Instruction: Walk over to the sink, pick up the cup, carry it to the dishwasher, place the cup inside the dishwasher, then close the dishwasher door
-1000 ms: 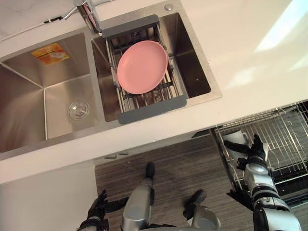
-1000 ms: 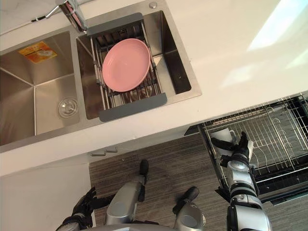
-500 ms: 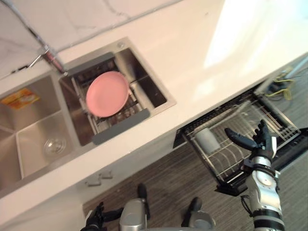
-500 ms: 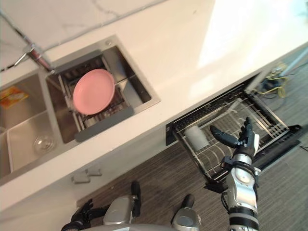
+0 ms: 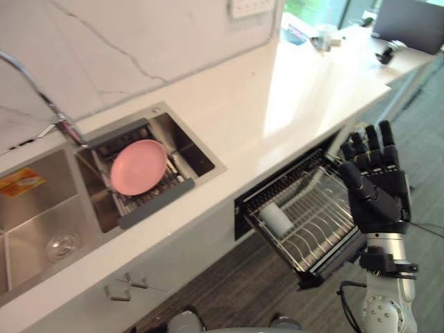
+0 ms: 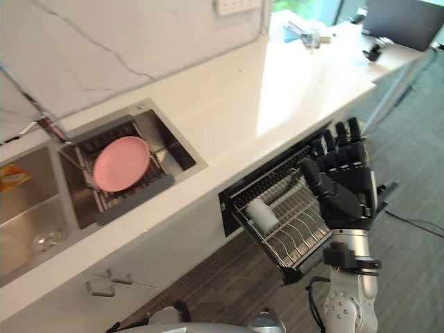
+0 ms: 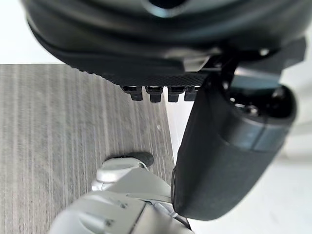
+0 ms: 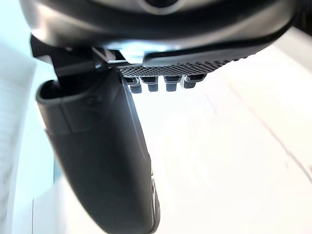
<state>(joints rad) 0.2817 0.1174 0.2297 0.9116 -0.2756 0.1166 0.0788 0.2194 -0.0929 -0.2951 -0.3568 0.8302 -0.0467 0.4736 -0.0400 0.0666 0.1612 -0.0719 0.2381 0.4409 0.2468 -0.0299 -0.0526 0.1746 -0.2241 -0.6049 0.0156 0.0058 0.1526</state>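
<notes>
Cup (image 5: 277,218): white, looks to be lying on its side in the dishwasher rack, at the end close to the countertop. No hand on it.

Dishwasher rack (image 5: 316,236): shiny wire, sticking out from under the countertop, above the wood floor.

Right hand (image 5: 378,187): dark, held up high with fingers (image 5: 386,139) straight and a little spread, wide open, nothing in it. Seen in front of the far end of the rack, apart from the cup.

Left hand (image 7: 224,141): down low over the wood floor (image 7: 58,126). Fingers straight, thumb sticking out, nothing in it.

Countertop (image 5: 277,104): white and long, with a bright patch of light on it. Small things far off at its end, too tiny to tell.

Sink (image 5: 41,215): shiny metal, two bowls side by side, set in the countertop. Yellow sticker (image 5: 21,182) on the wall of the bigger bowl, round drain (image 5: 61,244) at its bottom.

Drying rack (image 5: 154,202): grey ends, laid across the smaller bowl.

Pink plate (image 5: 138,167): round, resting on the drying rack.

Faucet (image 5: 38,97): thin curved metal, just behind the sink by the marble wall.

Cupboard handles (image 5: 121,290): two small ones, below the sink.
</notes>
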